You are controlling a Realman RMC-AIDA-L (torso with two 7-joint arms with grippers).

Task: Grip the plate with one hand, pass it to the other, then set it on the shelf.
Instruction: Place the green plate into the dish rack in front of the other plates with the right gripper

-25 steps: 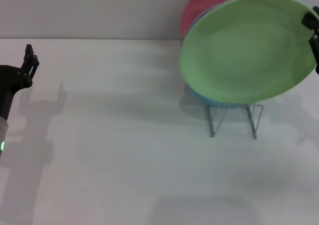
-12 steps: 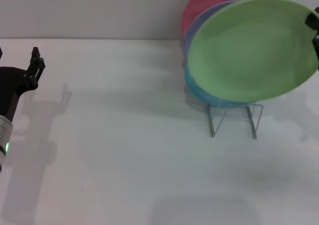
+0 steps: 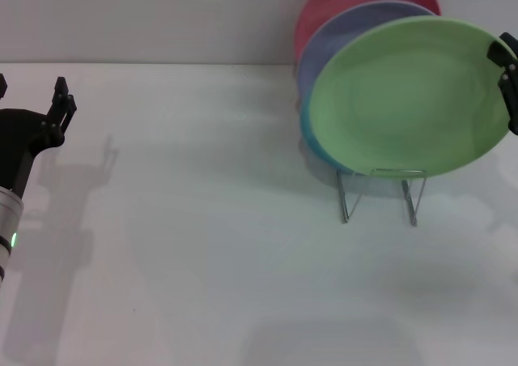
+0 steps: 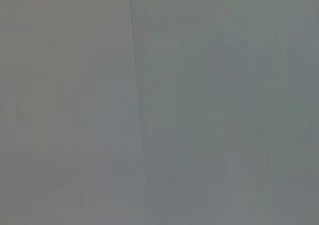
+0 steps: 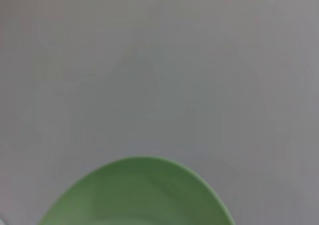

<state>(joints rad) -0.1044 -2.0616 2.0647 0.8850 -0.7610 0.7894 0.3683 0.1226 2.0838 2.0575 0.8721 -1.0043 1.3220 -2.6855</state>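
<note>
The light green plate [image 3: 405, 99] stands tilted on edge at the back right. Its lower rim is at the top of the silver wire shelf [image 3: 380, 196]; I cannot tell if it rests in it. My right gripper [image 3: 508, 74] is at the frame's right edge, shut on the plate's right rim. The plate's rim also shows in the right wrist view [image 5: 134, 195]. My left gripper [image 3: 31, 87] is open and empty at the far left, well away from the plate. The left wrist view shows only a blank grey surface.
Behind the green plate, a lavender plate [image 3: 348, 27], a pink plate [image 3: 336, 2] and a turquoise-blue plate [image 3: 307, 135] stand in the same rack. The white table [image 3: 202, 244] meets a wall at the back.
The green plate has come down and slightly right with my right gripper, uncovering more of the lavender plate. My left gripper has shifted slightly inward.
</note>
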